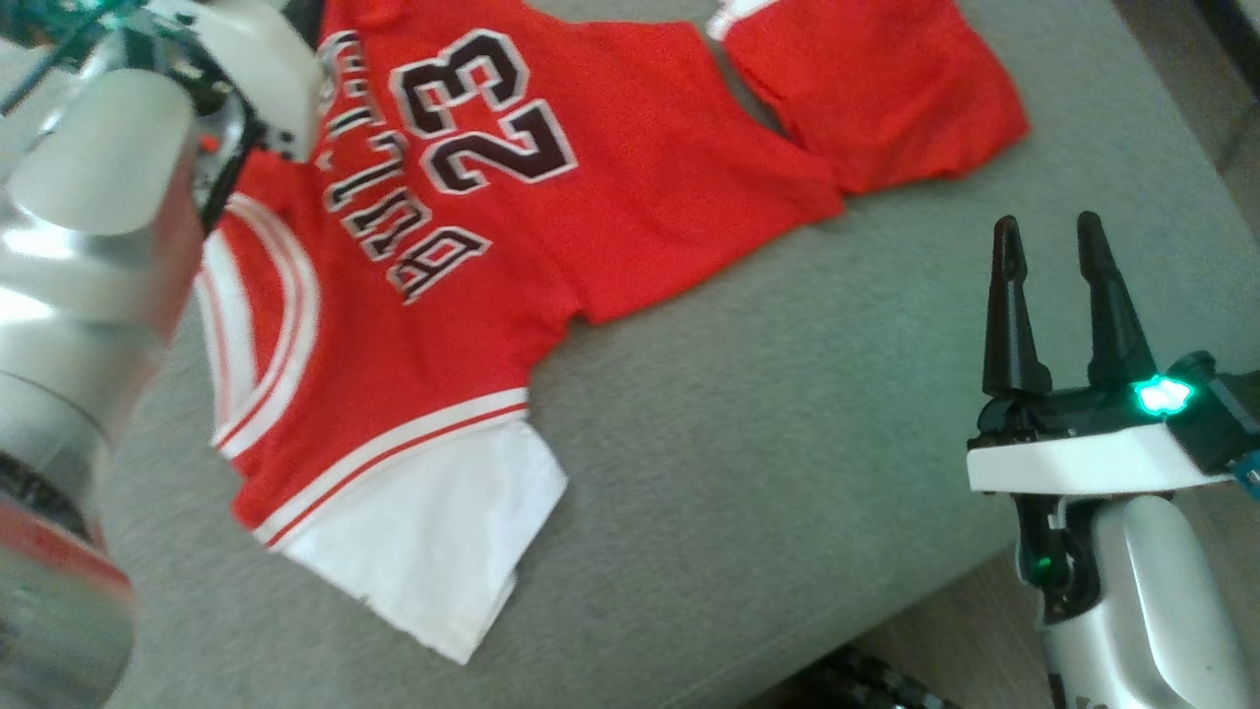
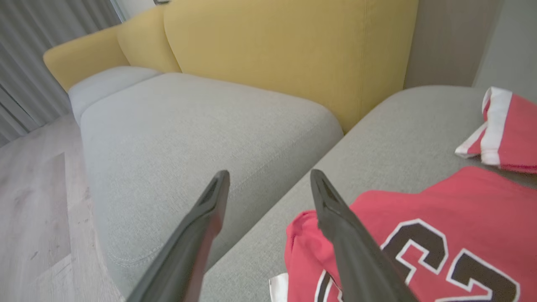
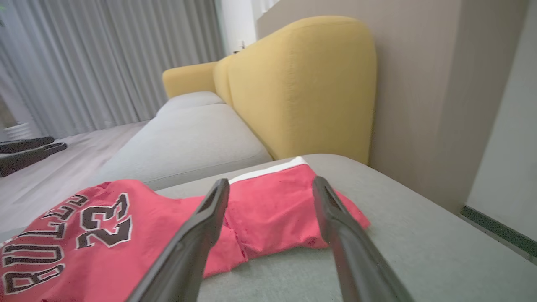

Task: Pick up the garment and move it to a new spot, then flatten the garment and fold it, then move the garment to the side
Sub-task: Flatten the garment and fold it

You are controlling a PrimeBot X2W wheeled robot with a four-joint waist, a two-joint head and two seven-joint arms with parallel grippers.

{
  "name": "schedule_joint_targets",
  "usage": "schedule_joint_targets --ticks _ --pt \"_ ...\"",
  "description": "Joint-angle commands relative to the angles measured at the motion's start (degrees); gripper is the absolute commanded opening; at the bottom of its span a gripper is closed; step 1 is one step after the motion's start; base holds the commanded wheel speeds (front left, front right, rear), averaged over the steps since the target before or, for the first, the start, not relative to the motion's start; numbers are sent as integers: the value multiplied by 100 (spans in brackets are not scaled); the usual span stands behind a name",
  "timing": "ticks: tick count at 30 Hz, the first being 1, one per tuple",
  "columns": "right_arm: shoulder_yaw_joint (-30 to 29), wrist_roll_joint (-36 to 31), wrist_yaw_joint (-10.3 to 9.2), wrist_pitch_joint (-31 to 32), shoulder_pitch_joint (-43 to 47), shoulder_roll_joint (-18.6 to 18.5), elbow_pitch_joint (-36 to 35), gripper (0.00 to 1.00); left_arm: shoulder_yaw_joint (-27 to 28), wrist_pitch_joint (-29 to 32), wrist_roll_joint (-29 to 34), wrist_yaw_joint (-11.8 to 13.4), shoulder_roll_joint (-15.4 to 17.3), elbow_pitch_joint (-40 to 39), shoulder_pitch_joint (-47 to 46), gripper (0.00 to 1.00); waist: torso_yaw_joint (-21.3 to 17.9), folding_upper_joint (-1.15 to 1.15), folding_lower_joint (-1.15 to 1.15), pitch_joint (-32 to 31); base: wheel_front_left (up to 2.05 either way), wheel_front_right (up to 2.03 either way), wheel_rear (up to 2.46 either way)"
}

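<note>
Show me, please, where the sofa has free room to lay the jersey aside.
Free: the grey cushion between the jersey and the open right pincer; also the neighbouring seat before the yellow backrest. Crowded: the collar side, under the left arm.

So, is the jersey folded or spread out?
Only partly spread out: the jersey lies on the grey cushion, front up, its number showing whole, but its lower end is folded over.

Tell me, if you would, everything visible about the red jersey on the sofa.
The red jersey looks like thin sports fabric. It carries BULLS and 23 in dark letters edged white, a curved white band with red stripes, and one white sleeve below striped trim. It lies face up, mostly flat with some wrinkles, on the grey seat cushion. The open left gripper hangs by its edge, not gripping it.
</note>
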Motion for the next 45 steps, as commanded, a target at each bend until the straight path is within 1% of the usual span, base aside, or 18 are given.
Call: schedule_joint_targets --ticks 1,6,8,11,13,15,21,24,26,29,32,36,37,42,45 --pt "39 -102 -4 -59 -118 -37 -168 100 206 -180 -74 -35 10 -104 -203 100 431 0 0 -246 0 0 0" --pt "-161 -343 -4 59 -188 -37 -123 100 336 -533 -243 -128 -151 -293 49 100 1050 0 0 -527 0 0 0" --pt "-253 -431 -4 120 -181 -37 -109 100 401 -637 -295 -95 -193 -423 202 100 1314 0 0 -655 0 0 0" --pt "-357 -524 -4 216 -125 -37 -92 100 580 -736 -417 56 -216 -710 569 100 1661 0 0 -848 0 0 0" --pt "-440 -564 -4 259 -53 -37 -72 100 798 -767 -545 237 -207 -982 915 100 1889 0 0 -986 0 0 0" --pt "-513 -592 -4 285 42 -37 -51 100 1088 -776 -558 496 -141 -1436 1307 100 2086 0 0 -1098 0 0 0" --pt "-707 -649 -4 275 364 -37 1 100 1863 -779 -142 1332 140 -3121 3148 100 2505 0 0 -1354 0 0 0" --pt "-766 -647 -4 288 471 -37 -3 100 2276 -779 -55 1619 154 -3813 4069 100 2603 0 0 -1412 0 0 0" --pt "-775 -641 -4 303 513 -37 -13 100 2439 -780 -20 1696 136 -4106 4571 100 2631 0 0 -1430 0 0 0" --pt "-738 -635 -4 344 529 -37 -51 100 2571 -780 39 1695 122 -4304 4978 100 2622 0 0 -1421 0 0 0" --pt "-661 -666 -4 416 486 -37 -134 100 2549 -719 40 1559 86 -4302 5053 100 2517 0 0 -1384 0 0 0" --pt "-618 -637 -4 434 443 -37 -198 100 2316 -316 -22 1341 54 -4176 4999 100 2330 0 0 -1287 0 0 0" --pt "-618 -637 -4 434 443 -37 -198 100 2316 -316 -22 1341 54 -4176 4999 100 2330 0 0 -1287 0 0 0" --pt "-630 -599 -4 392 455 -37 -167 100 2119 297 -298 1083 -45 -3984 5021 100 2174 0 0 -1183 0 0 0" --pt "-601 -575 -4 358 434 -37 -126 100 2052 486 -286 1128 -10 -3771 4991 100 2078 0 0 -1139 0 0 0"
